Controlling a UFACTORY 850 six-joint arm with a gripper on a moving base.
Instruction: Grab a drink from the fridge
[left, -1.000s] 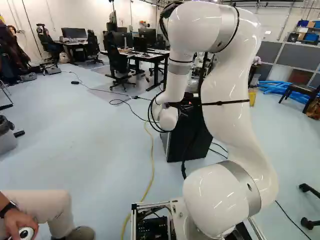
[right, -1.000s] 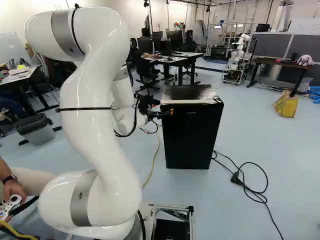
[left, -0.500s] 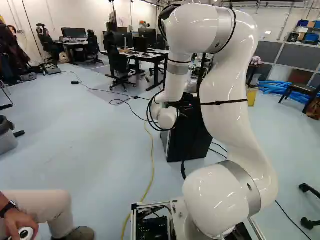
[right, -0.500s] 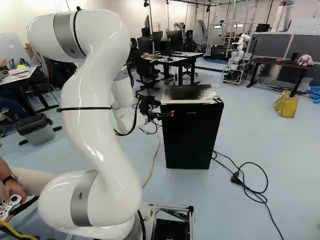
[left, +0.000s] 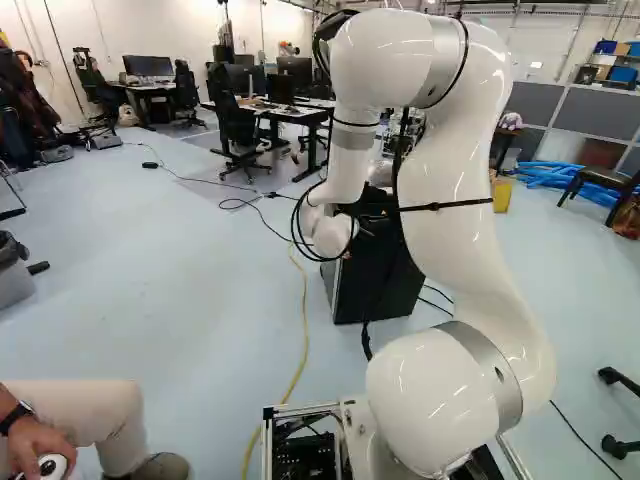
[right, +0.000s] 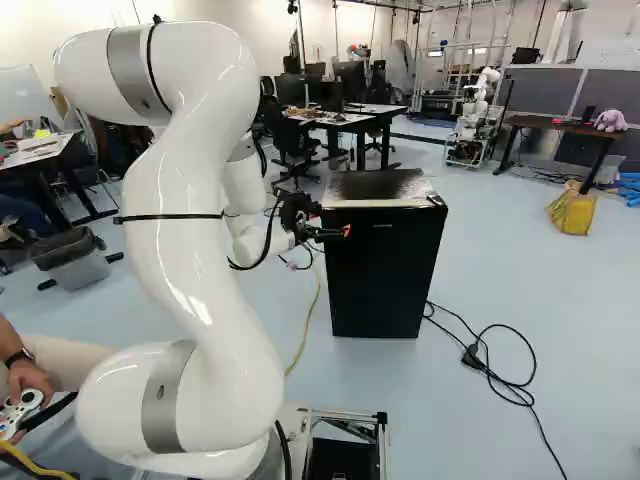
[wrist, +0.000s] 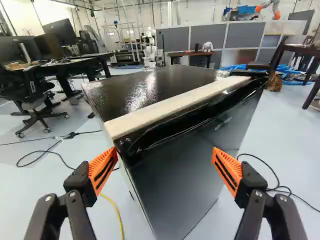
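Ahead, black box-shaped fridge (right: 385, 265): shut, directly before the gripper (wrist: 165, 156).
Black, orange-padded fingers (wrist: 227, 171): spread wide, holding nothing.
Glossy black door (wrist: 177, 177): likely rigid, slippery, seal-held; best pulled by its exposed side edge.
Drink: out of sight, presumably inside; weight and firmness unknown.

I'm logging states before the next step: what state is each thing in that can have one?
Gripper: open, holding nothing
Fridge: upright, door looks shut
Black cable: loosely looped on the floor
Yellow cable: stretched out in a curve on the floor
Waste bin: upright
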